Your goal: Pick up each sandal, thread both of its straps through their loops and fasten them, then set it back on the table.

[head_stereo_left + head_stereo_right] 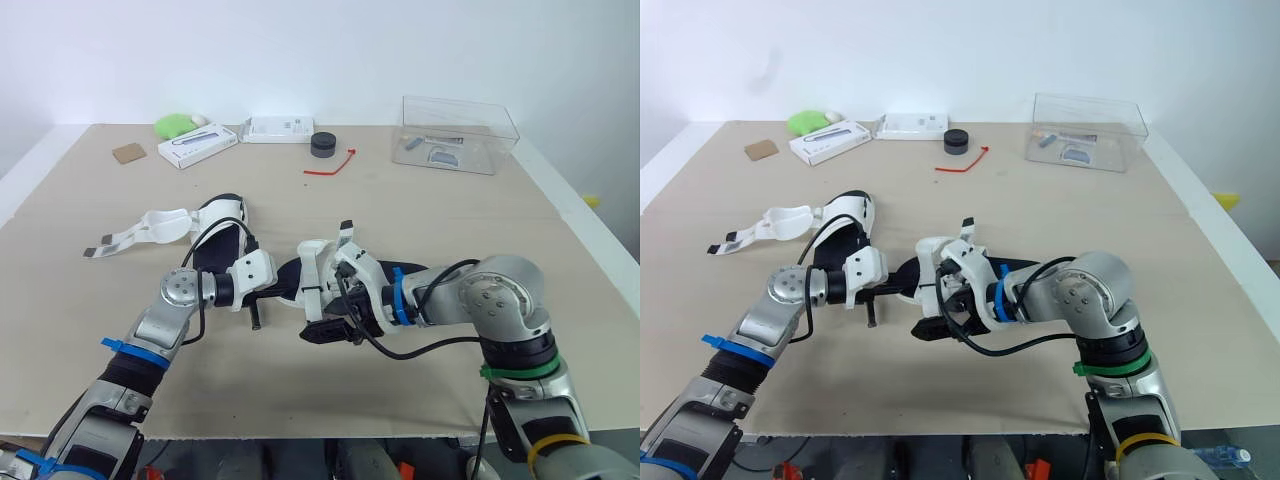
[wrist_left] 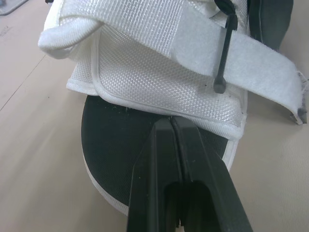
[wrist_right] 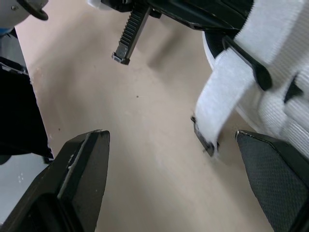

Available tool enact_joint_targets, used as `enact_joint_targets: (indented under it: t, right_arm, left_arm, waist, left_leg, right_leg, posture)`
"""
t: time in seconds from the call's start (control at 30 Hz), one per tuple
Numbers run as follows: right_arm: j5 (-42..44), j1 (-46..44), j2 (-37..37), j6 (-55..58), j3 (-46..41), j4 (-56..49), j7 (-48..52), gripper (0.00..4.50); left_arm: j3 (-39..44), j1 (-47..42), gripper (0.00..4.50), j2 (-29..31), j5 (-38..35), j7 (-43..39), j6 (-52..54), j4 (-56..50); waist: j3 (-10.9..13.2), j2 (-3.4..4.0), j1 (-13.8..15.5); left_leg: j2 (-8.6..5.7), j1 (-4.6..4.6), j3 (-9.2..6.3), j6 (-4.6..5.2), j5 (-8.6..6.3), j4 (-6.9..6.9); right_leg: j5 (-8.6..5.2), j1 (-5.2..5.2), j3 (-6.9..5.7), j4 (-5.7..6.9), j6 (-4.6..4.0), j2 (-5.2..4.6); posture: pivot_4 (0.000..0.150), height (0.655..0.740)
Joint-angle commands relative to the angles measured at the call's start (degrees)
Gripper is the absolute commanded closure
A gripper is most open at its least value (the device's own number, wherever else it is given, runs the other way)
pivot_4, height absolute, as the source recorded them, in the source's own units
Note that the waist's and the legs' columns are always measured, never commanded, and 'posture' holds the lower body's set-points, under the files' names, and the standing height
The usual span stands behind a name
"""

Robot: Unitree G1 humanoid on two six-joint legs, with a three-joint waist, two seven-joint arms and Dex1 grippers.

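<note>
Left wrist view: my left gripper (image 2: 173, 122) rests shut on near sandal (image 2: 145, 82) at its white upper; right wrist view: right gripper (image 3: 171, 140) splayed open beside loose strap (image 3: 217, 96).

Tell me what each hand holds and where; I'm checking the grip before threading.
The left hand holds nothing; its shut fingers rest on the sandal at the edge of its white mesh upper. The right hand is open, holding nothing; a strap hangs between its fingers.

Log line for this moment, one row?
left gripper: jaws shut at near sandal | right gripper: jaws open, loose strap between | far sandal: unfastened, on table
</note>
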Motion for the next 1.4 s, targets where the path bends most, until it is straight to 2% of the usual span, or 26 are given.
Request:
enact_joint_targets:
  t: [0.03,0.13,0.17,0.23,0.27,0.3,0.33,0.37,0.83,1.0,1.03,1.07,1.1,1.17,1.27,1.37,1.4]
  right_arm:
    - [-0.6,-2.1,1.5,-0.2,-2.2,1.0,-2.1,0.87]
    - [0.2,-2.0,1.5,-0.2,-2.2,1.7,-3.3,2.06]
    - [0.9,-1.9,1.3,-0.2,-2.1,1.9,-3.6,2.74]
    - [2.3,-1.6,0.6,-0.2,-1.6,1.9,-4.3,3.03]
    - [2.9,-1.6,0.2,-0.2,-1.3,1.9,-4.6,3.59]
    - [3.7,-1.5,-0.1,-0.2,-1.1,2.0,-5.0,3.69]
    - [4.7,-1.5,-0.8,-0.2,-0.6,1.9,-5.4,4.19]
    - [5.9,-1.6,-1.6,-0.2,0.1,1.8,-6.0,4.48]
    - [29.3,-4.3,-10.4,-0.2,6.3,2.5,-12.6,4.48]
    - [31.7,-6.3,-11.5,-0.2,6.9,1.4,-11.5,4.48]
    - [31.0,-6.7,-11.5,-0.2,6.9,0.6,-11.1,3.82]
    - [29.9,-6.8,-11.3,-0.2,6.4,0.2,-11.6,3.60]
    - [28.6,-7.5,-12.2,-0.2,7.1,-1.2,-10.9,2.98]
    - [27.2,-8.4,-13.1,-0.2,7.0,-3.4,-9.6,2.23]
    - [21.1,-10.3,-16.1,-3.1,8.8,-8.4,-5.3,1.38]
    - [1.9,-11.2,-25.4,-21.9,16.5,-16.0,5.9,1.38]
    - [-9.8,-10.3,-28.8,-35.7,20.1,-16.8,10.7,1.38]
  left_arm:
    - [-2.4,1.5,4.50,0.4,3.3,-0.5,1.7,2.6]
    - [-2.3,1.6,4.50,0.4,3.3,-0.5,1.7,2.5]
    - [-2.3,1.6,4.50,0.5,3.3,-0.5,1.7,2.5]
    - [-2.2,1.7,4.50,0.6,3.4,-0.4,1.7,2.5]
    - [-2.2,1.7,4.50,0.6,3.4,-0.4,1.7,2.5]
    - [-2.3,1.6,4.50,0.5,3.4,-0.4,1.7,2.5]
    - [-2.3,1.6,4.50,0.5,3.4,-0.4,1.7,2.5]
    - [-2.3,1.6,4.50,0.5,3.4,-0.4,1.7,2.5]
    - [-2.5,1.5,4.50,0.4,3.5,-0.5,1.6,2.7]
    - [-2.6,1.3,4.50,0.3,3.6,-0.6,1.6,2.9]
    - [-2.7,1.3,4.50,0.3,3.6,-0.7,1.6,2.9]
    - [-2.7,1.4,4.50,0.3,3.6,-0.7,1.5,3.0]
    - [-2.8,1.5,4.50,0.3,3.7,-0.7,1.4,3.0]
    - [-2.9,1.6,4.50,0.3,3.8,-0.7,1.2,3.1]
    - [-3.0,1.6,4.50,0.2,3.8,-0.7,1.2,3.1]
    - [-3.1,1.2,4.50,0.0,3.9,-0.7,1.0,3.5]
    - [-3.0,0.9,4.50,0.1,3.9,-0.7,0.8,3.8]
  waist:
    - [0.0,0.00,0.0]
    - [0.0,0.00,0.0]
    - [0.0,0.00,0.0]
    - [0.0,0.00,0.0]
    - [0.0,0.00,0.0]
    - [0.0,0.00,0.0]
    - [0.0,0.00,0.0]
    - [0.0,0.00,0.0]
    - [0.0,0.00,0.0]
    - [0.0,0.00,0.0]
    - [0.0,0.00,0.0]
    - [0.0,0.00,0.0]
    - [0.0,0.00,0.0]
    - [0.0,0.00,0.0]
    - [0.0,0.01,0.0]
    - [0.0,0.01,0.1]
    - [0.0,0.01,0.1]
  left_leg:
    - [0.00,0.00,0.02,0.00,0.00,0.00]
    - [0.00,-0.01,0.01,0.00,0.00,0.00]
    - [0.00,-0.02,0.02,0.00,0.00,0.00]
    - [0.00,-0.03,0.01,0.00,0.00,-0.01]
    - [0.00,-0.03,0.02,0.00,0.00,-0.01]
    - [0.00,-0.03,0.01,0.00,0.00,-0.01]
    - [0.00,-0.03,0.01,0.00,0.00,-0.01]
    - [0.00,-0.03,0.01,0.00,0.00,-0.01]
    - [0.00,-0.06,-0.03,0.00,0.00,-0.02]
    - [0.00,-0.09,-0.04,0.00,0.00,-0.02]
    - [0.00,-0.10,-0.05,0.00,0.00,-0.02]
    - [0.00,-0.10,-0.06,0.01,0.00,-0.02]
    - [0.00,-0.11,-0.08,0.01,-0.01,-0.02]
    - [0.00,-0.12,-0.07,0.01,0.00,-0.01]
    - [0.00,-0.11,-0.09,0.01,-0.01,-0.02]
    - [-0.03,-0.13,-0.14,0.00,-0.01,-0.02]
    - [-0.02,-0.11,-0.13,-0.01,-0.02,-0.02]
  right_leg:
    - [0.00,-0.01,0.00,0.00,0.00,0.00]
    - [0.00,-0.01,0.00,0.00,0.00,-0.01]
    - [0.00,-0.01,0.00,0.00,-0.01,-0.01]
    - [-0.01,-0.01,0.01,-0.01,-0.02,-0.01]
    - [-0.01,-0.01,0.01,-0.02,-0.02,-0.02]
    - [-0.01,-0.01,0.01,-0.02,-0.02,-0.02]
    - [-0.01,-0.01,0.01,-0.01,-0.02,-0.02]
    - [-0.01,-0.01,0.01,-0.02,-0.02,-0.02]
    - [-0.03,-0.01,0.04,-0.03,-0.03,-0.03]
    - [-0.04,-0.01,0.03,-0.05,-0.03,-0.03]
    - [-0.05,-0.02,0.03,-0.06,-0.02,-0.04]
    - [-0.05,-0.01,0.02,-0.06,-0.01,-0.04]
    - [-0.05,-0.01,0.01,-0.07,-0.01,-0.05]
    - [-0.05,-0.02,0.02,-0.07,0.00,-0.06]
    - [-0.06,-0.03,-0.01,-0.07,-0.01,-0.05]
    - [-0.12,-0.05,-0.08,-0.08,0.03,-0.07]
    - [-0.14,-0.04,-0.09,-0.08,0.03,-0.07]
  posture:
    - [0.150,0.7400]
    - [0.150,0.7400]
    - [0.150,0.7400]
    - [0.150,0.7400]
    - [0.150,0.7400]
    - [0.150,0.7400]
    - [0.150,0.7400]
    - [0.150,0.7400]
    - [0.150,0.7400]
    - [0.150,0.7400]
    - [0.150,0.7400]
    - [0.150,0.7400]
    - [0.150,0.7400]
    - [0.150,0.7400]
    - [0.150,0.7400]
    - [0.150,0.7400]
    - [0.150,0.7400]
